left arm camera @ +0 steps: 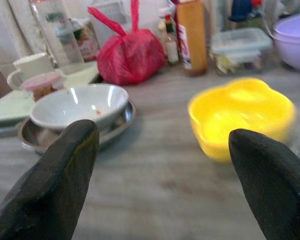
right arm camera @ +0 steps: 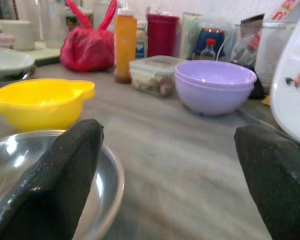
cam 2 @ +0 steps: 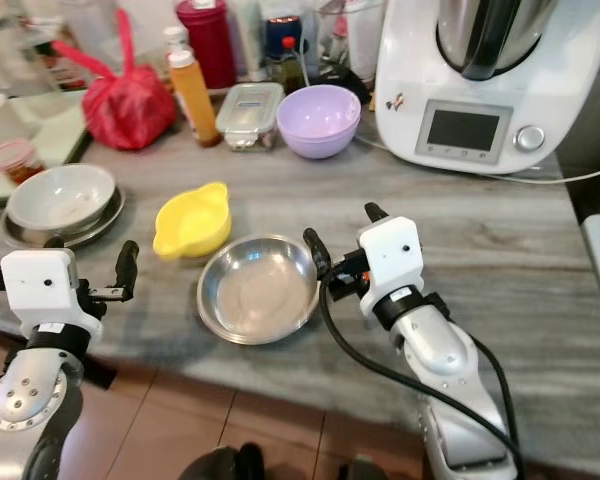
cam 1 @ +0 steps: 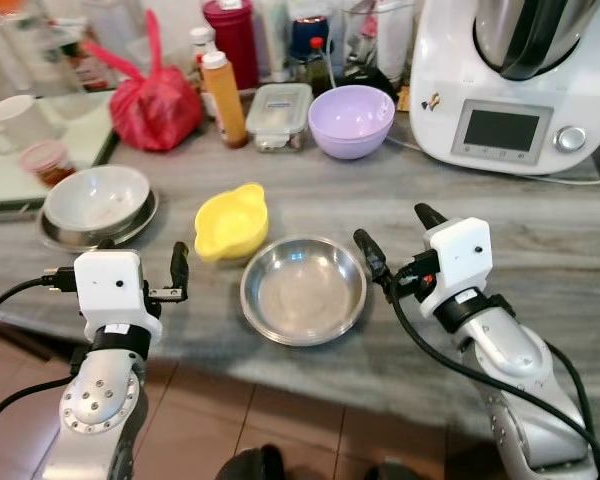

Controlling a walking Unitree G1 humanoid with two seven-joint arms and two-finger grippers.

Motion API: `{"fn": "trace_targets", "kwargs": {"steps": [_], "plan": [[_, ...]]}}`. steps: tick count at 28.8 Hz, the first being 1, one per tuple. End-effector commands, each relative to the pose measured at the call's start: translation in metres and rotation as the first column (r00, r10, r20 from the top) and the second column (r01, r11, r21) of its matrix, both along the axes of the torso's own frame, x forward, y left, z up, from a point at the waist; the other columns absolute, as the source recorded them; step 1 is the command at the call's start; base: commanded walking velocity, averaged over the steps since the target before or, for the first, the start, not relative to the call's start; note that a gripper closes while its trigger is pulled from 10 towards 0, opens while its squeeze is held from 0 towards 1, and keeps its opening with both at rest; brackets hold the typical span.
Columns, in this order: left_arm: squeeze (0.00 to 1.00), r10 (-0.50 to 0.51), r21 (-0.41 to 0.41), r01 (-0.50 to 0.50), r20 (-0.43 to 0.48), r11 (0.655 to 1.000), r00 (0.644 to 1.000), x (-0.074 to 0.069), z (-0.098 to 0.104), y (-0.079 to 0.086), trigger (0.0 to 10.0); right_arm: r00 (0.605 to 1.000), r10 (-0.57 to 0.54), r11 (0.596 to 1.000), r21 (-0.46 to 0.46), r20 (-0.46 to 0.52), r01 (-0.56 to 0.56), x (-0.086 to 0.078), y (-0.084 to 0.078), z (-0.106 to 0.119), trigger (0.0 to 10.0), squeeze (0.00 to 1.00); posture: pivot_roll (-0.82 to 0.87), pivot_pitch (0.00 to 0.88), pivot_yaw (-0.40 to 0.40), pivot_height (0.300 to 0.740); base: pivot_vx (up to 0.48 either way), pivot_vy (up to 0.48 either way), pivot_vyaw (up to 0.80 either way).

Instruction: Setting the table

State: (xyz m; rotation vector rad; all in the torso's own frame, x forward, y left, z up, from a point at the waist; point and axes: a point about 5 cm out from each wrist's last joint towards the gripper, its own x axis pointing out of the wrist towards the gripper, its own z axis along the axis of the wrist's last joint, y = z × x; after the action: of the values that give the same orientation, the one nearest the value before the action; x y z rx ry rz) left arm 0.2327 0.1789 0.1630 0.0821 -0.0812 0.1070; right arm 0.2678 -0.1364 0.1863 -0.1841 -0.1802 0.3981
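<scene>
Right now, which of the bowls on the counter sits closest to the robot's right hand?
The empty steel bowl, just beside the right hand. The yellow bowl, purple bowl and white bowl lie farther off.

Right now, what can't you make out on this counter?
- Food in the lidded container: too small in the eye views, blurred in the wrist views.
- Labels on the orange bottle: too small, blurred.
- Top of the white kitchen machine: cut off by the frame edge.

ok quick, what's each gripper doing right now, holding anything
Left gripper: open, holding nothing, near the yellow bowl.
Right gripper: open, holding nothing, beside the steel bowl.
</scene>
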Motion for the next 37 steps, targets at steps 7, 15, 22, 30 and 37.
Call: {"fn": "trace_targets", "kwargs": {"steps": [7, 15, 22, 30, 37], "plan": [[0.0, 0.016, 0.032, -0.016, 0.0, 0.999, 1.0, 0.001, 0.002, 0.006, 10.0, 1.0, -0.013, 1.0, 0.001, 0.023, 0.013, 0.0, 0.0, 0.003, 10.0, 0.0, -0.09, 0.146, 0.097, 0.74, -0.322, 0.0, 0.0], [0.0, 0.019, 0.037, -0.02, 0.009, 0.999, 1.0, 0.005, 0.004, 0.007, 10.0, 0.998, -0.053, 0.999, 0.002, 0.045, 0.053, 0.006, -0.003, 0.006, 10.0, 0.0, -0.09, 0.135, 0.094, 0.74, -0.322, 0.0, 0.0], [0.0, 0.032, 0.032, -0.033, 0.011, 0.999, 0.999, 0.005, 0.003, 0.008, 10.0, 0.997, -0.053, 0.999, 0.0, 0.049, 0.053, 0.009, -0.002, 0.006, 10.0, 0.0, -0.08, 0.134, 0.085, 0.74, -0.321, 0.0, 0.0], [0.0, 0.039, 0.027, -0.04, 0.011, 0.999, 0.999, 0.005, 0.002, 0.007, 10.0, 0.998, -0.042, 0.999, 0.0, 0.053, 0.042, 0.011, -0.001, 0.007, 10.0, 0.0, -0.08, 0.129, 0.078, 0.74, -0.321, 0.0, 0.0], [0.0, 0.04, 0.028, -0.04, 0.016, 0.999, 0.999, 0.007, 0.003, 0.008, 10.0, 0.998, -0.044, 0.999, 0.003, 0.051, 0.044, 0.013, 0.001, 0.007, 10.0, 0.0, -0.08, 0.13, 0.081, 0.74, -0.319, 0.0, -0.44]]}}
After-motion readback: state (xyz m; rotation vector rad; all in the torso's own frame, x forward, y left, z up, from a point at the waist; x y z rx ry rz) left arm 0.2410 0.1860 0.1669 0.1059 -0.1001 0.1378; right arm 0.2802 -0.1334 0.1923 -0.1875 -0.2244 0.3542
